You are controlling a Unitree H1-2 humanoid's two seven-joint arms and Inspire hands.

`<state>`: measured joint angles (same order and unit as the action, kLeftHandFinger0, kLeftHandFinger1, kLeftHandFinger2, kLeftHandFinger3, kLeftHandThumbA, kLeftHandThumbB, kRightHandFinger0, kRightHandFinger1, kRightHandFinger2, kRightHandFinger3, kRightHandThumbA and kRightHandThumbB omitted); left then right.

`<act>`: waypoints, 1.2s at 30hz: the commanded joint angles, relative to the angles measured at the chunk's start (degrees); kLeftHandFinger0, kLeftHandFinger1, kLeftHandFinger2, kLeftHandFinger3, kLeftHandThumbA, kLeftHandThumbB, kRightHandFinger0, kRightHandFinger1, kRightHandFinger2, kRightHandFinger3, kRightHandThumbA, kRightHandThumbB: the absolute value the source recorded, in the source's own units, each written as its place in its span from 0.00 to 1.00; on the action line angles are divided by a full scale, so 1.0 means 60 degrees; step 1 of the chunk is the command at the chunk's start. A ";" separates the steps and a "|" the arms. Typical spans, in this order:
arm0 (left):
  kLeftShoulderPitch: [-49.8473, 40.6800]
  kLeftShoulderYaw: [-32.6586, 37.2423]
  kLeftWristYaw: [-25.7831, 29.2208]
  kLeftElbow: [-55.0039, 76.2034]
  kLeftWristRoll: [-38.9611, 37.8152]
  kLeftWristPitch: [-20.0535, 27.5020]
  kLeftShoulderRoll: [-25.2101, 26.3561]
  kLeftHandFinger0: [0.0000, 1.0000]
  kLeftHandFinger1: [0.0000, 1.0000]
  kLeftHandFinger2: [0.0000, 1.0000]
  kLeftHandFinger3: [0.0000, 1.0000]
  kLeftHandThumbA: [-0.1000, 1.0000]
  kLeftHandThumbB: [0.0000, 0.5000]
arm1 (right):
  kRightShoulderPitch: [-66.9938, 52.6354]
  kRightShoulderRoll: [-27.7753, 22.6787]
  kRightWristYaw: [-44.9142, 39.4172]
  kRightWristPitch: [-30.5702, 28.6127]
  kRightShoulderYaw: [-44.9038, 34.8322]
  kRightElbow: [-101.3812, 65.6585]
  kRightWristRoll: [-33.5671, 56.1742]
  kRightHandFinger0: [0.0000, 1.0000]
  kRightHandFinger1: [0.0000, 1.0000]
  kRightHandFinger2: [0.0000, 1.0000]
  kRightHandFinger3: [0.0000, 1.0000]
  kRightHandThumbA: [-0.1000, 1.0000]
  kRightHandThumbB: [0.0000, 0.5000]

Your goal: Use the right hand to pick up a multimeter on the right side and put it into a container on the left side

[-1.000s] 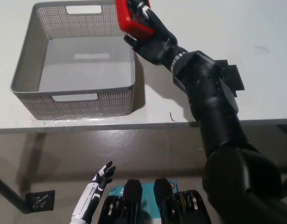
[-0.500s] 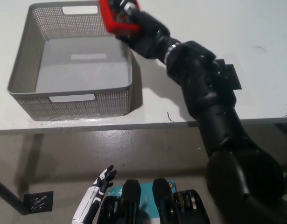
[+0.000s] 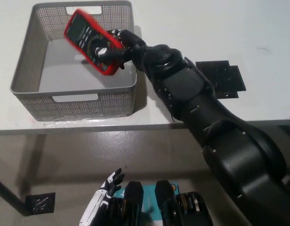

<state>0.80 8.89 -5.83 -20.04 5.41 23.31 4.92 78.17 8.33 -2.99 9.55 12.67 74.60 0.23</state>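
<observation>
The black right robot hand (image 3: 122, 47) is letting go of the red multimeter (image 3: 90, 41) at its lower end, with the meter tilted, face up, above the open grey mesh basket (image 3: 27, 66) near the desk's (image 3: 220, 28) left front edge. No writing on the meter's face is readable. A black mat (image 3: 220, 78) lies on the desk to the right. The white left robot hand (image 3: 108, 186) hangs below the desk's front edge, fingers spread, holding nothing.

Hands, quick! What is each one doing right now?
Right hand: letting go of the red and black multimeter, above the grey mesh basket.
Left hand: open, holding nothing, resting low at the bottom.
</observation>
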 commanded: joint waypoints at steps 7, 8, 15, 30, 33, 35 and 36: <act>0.0030 0.0269 -0.0293 0.0333 0.0024 0.0073 0.0045 1.00 1.00 1.00 1.00 1.00 0.60 | 0.0820 -0.0484 -0.0252 -0.2065 0.0581 0.0229 -0.0938 1.00 1.00 1.00 1.00 0.88 1.00; 0.0031 0.0273 -0.0328 0.0335 -0.0021 0.0117 0.0048 1.00 1.00 1.00 1.00 1.00 0.60 | 0.0862 -0.0542 -0.0481 -0.2092 0.0582 0.0203 -0.0938 1.00 1.00 1.00 1.00 0.92 1.00; -0.0043 0.0256 -0.0354 0.0251 -0.0037 0.0209 0.0025 1.00 1.00 1.00 1.00 1.00 0.63 | 0.1106 -0.0778 -0.0587 -0.2787 -0.0033 -0.0229 -0.0571 1.00 1.00 1.00 1.00 1.00 1.00; -0.0370 0.0067 -0.0043 0.0179 0.0124 0.0558 0.0009 1.00 1.00 1.00 1.00 1.00 0.55 | -0.0190 -0.2002 -0.1931 -0.0634 -0.2176 -0.7532 0.1256 1.00 1.00 1.00 1.00 0.98 0.89; -0.0331 0.0037 -0.0015 0.0110 0.0097 0.0582 -0.0027 1.00 1.00 1.00 1.00 1.00 0.56 | -0.1019 -0.2422 -0.2062 -0.0046 -0.2386 -0.9567 0.1589 1.00 1.00 1.00 1.00 0.98 0.85; -0.0406 0.0000 -0.0003 0.0193 0.0088 0.0555 0.0002 1.00 1.00 1.00 1.00 1.00 0.55 | -0.2103 -0.2811 -0.2026 0.0366 -0.2513 -1.1674 0.1673 1.00 1.00 1.00 1.00 0.98 0.86; -0.0357 -0.0016 -0.0010 0.0190 0.0063 0.0551 0.0008 1.00 1.00 1.00 1.00 1.00 0.54 | -0.2411 -0.2930 -0.2004 0.0455 -0.2548 -1.2247 0.1674 1.00 1.00 1.00 1.00 1.00 0.86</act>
<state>-1.20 9.72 -7.01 -20.20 5.58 23.92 4.87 71.72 0.07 -9.63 1.11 3.54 39.32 0.30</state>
